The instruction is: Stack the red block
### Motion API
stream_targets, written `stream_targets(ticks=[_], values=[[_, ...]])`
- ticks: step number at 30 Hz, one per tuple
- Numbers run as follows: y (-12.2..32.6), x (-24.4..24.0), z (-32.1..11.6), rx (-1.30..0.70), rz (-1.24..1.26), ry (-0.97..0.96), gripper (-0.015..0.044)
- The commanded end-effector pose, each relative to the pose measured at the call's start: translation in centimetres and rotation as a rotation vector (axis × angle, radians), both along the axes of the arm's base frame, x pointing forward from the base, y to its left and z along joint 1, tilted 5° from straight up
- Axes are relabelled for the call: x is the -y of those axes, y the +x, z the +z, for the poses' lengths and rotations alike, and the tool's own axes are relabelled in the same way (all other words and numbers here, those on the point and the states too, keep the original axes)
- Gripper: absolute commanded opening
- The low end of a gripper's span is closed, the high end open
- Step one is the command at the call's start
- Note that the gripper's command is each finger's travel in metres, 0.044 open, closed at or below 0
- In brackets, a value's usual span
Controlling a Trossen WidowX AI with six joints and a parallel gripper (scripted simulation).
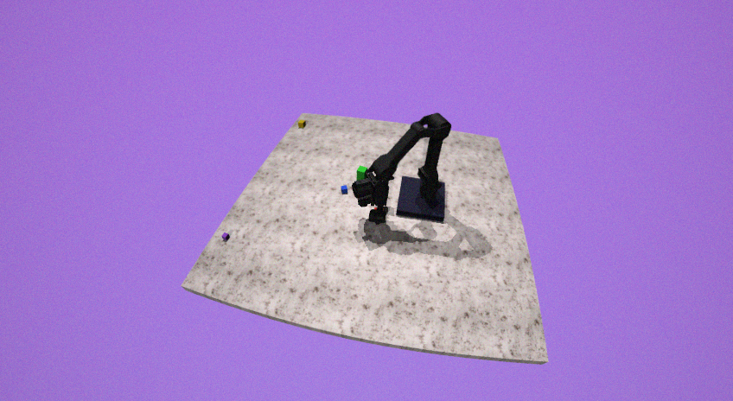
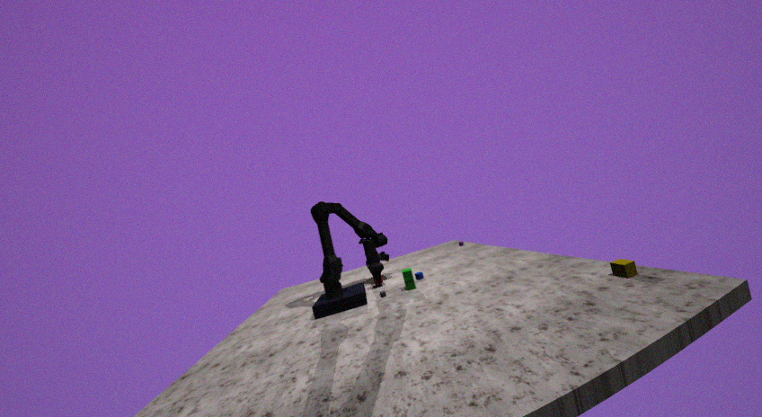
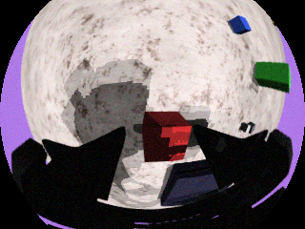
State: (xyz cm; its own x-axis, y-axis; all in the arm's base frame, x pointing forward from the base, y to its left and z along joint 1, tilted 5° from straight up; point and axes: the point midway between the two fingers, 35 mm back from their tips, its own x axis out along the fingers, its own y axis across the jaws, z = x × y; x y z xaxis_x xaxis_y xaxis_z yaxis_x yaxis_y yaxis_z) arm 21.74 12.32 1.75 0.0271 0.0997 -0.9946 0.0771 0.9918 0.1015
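The red block (image 3: 167, 135) sits on the stone table (image 1: 360, 294), right in front of the arm's base. My gripper (image 3: 161, 130) (image 1: 378, 214) (image 2: 377, 279) is down at the table, open, with one finger on each side of the red block and a gap to both. The green tower (image 1: 361, 172) (image 2: 408, 279) (image 3: 274, 75) stands upright a short way off, to the right in the wrist view and partly hidden behind the arm in the top view.
A blue cube (image 1: 344, 189) (image 2: 419, 275) (image 3: 239, 25) lies just beyond the tower. A tiny dark cube (image 2: 383, 294) (image 3: 247, 128) lies near the gripper. A yellow cube (image 1: 302, 123) (image 2: 623, 268) and a purple cube (image 1: 225, 236) (image 2: 460, 243) sit near table edges. The arm's dark base plate (image 1: 418, 204) (image 2: 341, 300) is close behind.
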Motion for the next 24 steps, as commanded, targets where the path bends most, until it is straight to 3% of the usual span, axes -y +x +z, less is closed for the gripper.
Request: stream_targets(ticks=[1, 7, 14, 19, 24], values=[[0.1, 0.1, 0.0, 0.003, -0.005, -0.004, 0.0335], [0.1, 0.1, 0.0, 0.003, -0.005, -0.004, 0.0177], [0.1, 0.1, 0.0, 0.003, -0.005, -0.004, 0.0131], [0.0, 0.1, 1.5, 0.004, -0.005, -0.004, 0.0], [-0.1, 0.4, 4.2, 0.004, -0.005, -0.004, 0.0]])
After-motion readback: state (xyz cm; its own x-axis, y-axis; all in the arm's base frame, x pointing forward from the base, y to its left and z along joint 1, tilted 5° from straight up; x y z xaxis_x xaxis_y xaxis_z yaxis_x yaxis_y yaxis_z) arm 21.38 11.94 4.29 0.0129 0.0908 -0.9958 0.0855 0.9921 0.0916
